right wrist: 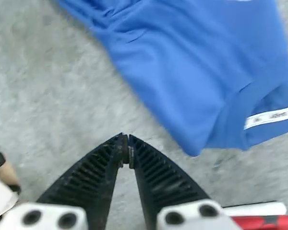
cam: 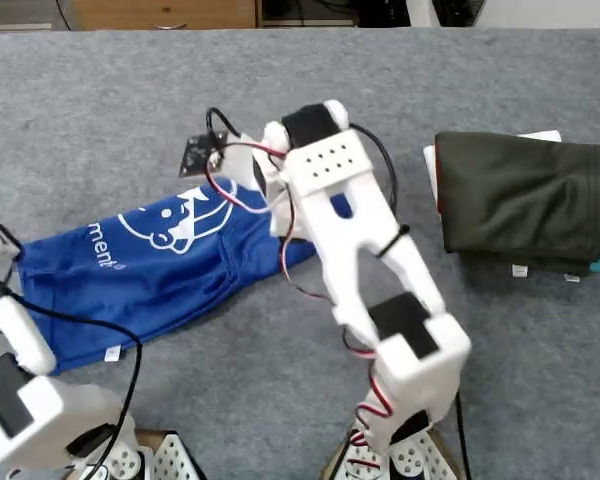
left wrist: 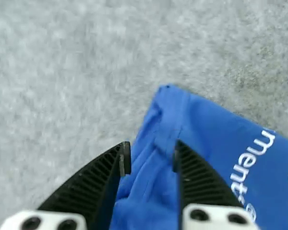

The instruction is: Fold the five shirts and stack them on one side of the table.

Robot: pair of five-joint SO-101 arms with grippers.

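A blue shirt (cam: pixel 150 270) with white print lies folded into a long strip across the left half of the grey table. My left gripper (left wrist: pixel 150 156) is open over the shirt's left end (left wrist: pixel 182 143), one finger on either side of a fold of blue cloth. In the high view that arm (cam: pixel 5 310) stands at the left edge. My right gripper (right wrist: pixel 126 143) is shut and holds nothing; it hangs over bare table just off the blue shirt's (right wrist: pixel 192 72) right end. A stack of folded shirts (cam: pixel 520 200), dark green on top, sits at the right.
The right arm's white body (cam: pixel 360 240) crosses the middle of the table and hides part of the blue shirt's right end. Grey cloth (cam: pixel 100 110) covers the whole table. Wooden furniture (cam: pixel 160 12) stands beyond the far edge.
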